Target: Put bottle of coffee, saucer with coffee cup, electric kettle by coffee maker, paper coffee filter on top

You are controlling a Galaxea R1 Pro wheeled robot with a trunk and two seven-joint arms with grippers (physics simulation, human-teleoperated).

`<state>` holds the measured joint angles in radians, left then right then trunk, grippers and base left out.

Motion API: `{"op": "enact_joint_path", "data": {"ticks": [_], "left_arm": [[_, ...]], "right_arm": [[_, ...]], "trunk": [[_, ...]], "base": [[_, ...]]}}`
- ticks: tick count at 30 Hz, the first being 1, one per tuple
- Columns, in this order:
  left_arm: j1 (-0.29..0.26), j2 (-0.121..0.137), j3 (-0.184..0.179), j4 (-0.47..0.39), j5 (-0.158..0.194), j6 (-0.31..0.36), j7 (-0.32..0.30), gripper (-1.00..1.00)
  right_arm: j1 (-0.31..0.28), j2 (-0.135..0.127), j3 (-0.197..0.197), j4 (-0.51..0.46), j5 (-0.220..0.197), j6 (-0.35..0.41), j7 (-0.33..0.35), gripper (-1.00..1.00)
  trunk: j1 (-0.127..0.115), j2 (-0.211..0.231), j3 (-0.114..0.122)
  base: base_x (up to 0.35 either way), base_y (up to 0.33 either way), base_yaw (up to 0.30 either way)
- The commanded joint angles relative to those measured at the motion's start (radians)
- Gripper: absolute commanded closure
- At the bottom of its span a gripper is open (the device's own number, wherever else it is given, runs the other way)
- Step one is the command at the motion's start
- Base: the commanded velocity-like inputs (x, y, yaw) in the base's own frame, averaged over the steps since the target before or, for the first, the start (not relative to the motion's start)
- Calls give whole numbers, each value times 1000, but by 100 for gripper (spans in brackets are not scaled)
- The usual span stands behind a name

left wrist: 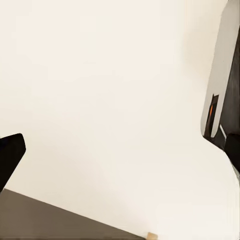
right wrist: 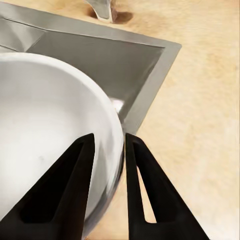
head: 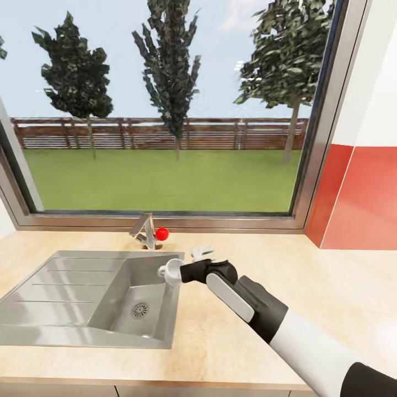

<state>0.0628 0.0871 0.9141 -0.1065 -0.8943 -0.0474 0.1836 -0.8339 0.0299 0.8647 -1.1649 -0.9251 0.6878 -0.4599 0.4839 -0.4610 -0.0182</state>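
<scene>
My right gripper point(head: 177, 271) hangs low over the kitchen countertop point(head: 259, 259), at the right rim of the sink. It is shut on the wall of the white coffee cup point(head: 170, 271), which juts out over the sink basin. In the right wrist view the two black fingers point(right wrist: 75, 175) pinch the cup's rim point(right wrist: 60, 115), one inside and one outside. The left wrist view has my left gripper point(left wrist: 120, 155) with its dark fingertips point(left wrist: 10, 155) far apart, open and empty, in front of a plain cream surface.
An inset steel sink point(head: 66, 286) with a drainboard lies at the left, with a faucet point(head: 144, 231) and red knob point(head: 161, 234) behind it. A big window spans the back wall. A red wall panel point(head: 358, 198) stands at the right. Bare worktop stretches right of the sink.
</scene>
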Motion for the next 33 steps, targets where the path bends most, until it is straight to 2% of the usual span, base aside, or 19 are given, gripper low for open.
{"op": "enact_joint_path", "data": {"ticks": [1,7,11,25,32,33], "left_arm": [[-1,0,8,1,-10,-4,2,-100],[0,0,7,1,-11,3,1,-100],[0,0,6,1,-11,1,0,-100],[0,0,6,1,-11,-1,0,-100],[0,0,6,1,-11,-2,0,-100],[0,0,6,1,-11,-2,0,-100]], "right_arm": [[-1,6,-1,-1,-11,0,-8,100],[-2,26,-9,-3,-15,-3,-8,100],[-2,31,-8,-25,-15,-4,-8,100],[-1,28,0,-105,-15,1,-9,100],[-1,28,1,-145,-15,1,-9,100],[-1,28,2,-222,-15,1,-9,100]], "trunk": [[1,-2,-2],[1,-2,-2],[1,-2,-2],[1,-2,-2],[1,-2,7],[1,-2,8]], "base": [[1,-1,0],[0,0,0],[0,0,0],[0,0,0],[0,0,0],[0,0,0]]}}
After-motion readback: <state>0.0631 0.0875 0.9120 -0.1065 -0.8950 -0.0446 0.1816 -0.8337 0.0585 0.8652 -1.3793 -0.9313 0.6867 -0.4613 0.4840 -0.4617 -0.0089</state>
